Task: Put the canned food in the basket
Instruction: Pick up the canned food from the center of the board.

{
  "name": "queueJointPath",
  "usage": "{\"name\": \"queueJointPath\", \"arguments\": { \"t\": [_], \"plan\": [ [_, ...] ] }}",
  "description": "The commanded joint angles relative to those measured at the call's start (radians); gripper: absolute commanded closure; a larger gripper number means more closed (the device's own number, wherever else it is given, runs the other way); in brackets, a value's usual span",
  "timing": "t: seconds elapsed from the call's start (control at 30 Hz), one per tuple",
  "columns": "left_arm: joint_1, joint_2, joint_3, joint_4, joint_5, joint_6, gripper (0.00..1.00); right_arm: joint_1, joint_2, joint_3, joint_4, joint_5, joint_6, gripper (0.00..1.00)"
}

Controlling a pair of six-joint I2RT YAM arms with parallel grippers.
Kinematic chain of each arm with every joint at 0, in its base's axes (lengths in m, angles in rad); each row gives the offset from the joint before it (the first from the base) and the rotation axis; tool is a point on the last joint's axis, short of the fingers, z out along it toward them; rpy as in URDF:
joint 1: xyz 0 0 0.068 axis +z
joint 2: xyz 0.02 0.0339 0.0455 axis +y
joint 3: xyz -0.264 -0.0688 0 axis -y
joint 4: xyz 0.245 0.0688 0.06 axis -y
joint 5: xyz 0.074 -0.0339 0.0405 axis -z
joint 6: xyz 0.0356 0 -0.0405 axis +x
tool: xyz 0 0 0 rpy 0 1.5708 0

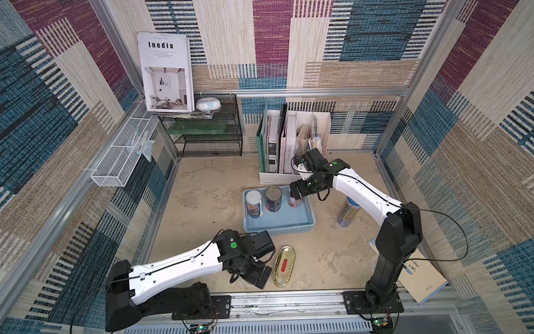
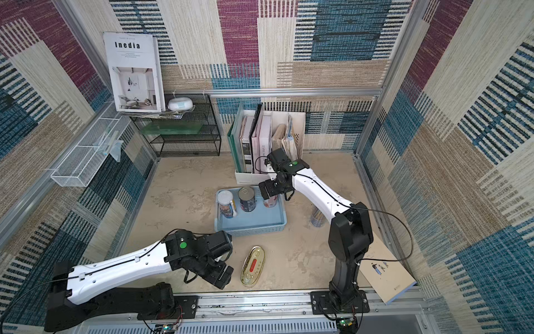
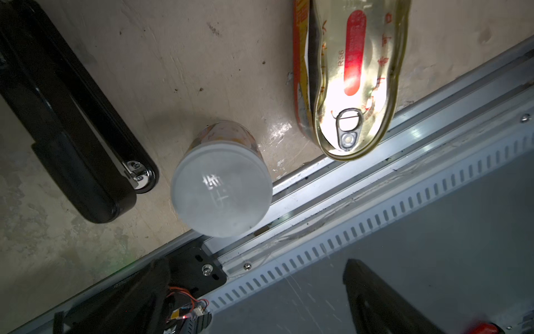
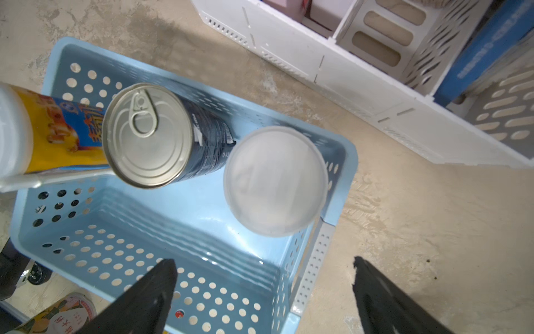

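The light blue basket holds three upright cans: a white-lidded one, a pull-tab can and another white-lidded can in its far right corner. My right gripper hangs open just above that last can, touching nothing. The flat gold oval tin lies on the table in front of the basket. In the left wrist view a white-lidded can stands beside the tin. My left gripper is open above it and hides it in both top views.
A black stapler lies close to the left-hand can. A tall clear tube stands right of the basket, behind my right arm. A white file organiser stands just behind the basket, a black mesh rack at the back left. The metal rail runs along the front.
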Motion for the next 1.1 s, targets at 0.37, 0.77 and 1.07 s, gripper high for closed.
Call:
{"name": "queueJointPath", "arguments": {
  "t": [0.37,0.77,1.07],
  "plan": [
    [-0.001,0.154,-0.047,0.087,-0.06,0.013,0.0,0.003,-0.135,-0.152,0.069,-0.064,0.014,0.0],
    [0.0,0.204,-0.077,0.115,-0.071,0.031,0.22,0.032,-0.221,-0.264,0.099,-0.071,0.039,0.0],
    [0.0,0.201,-0.047,0.098,-0.075,0.041,0.53,0.047,-0.299,-0.317,0.091,-0.069,0.053,0.0]
  ]
}}
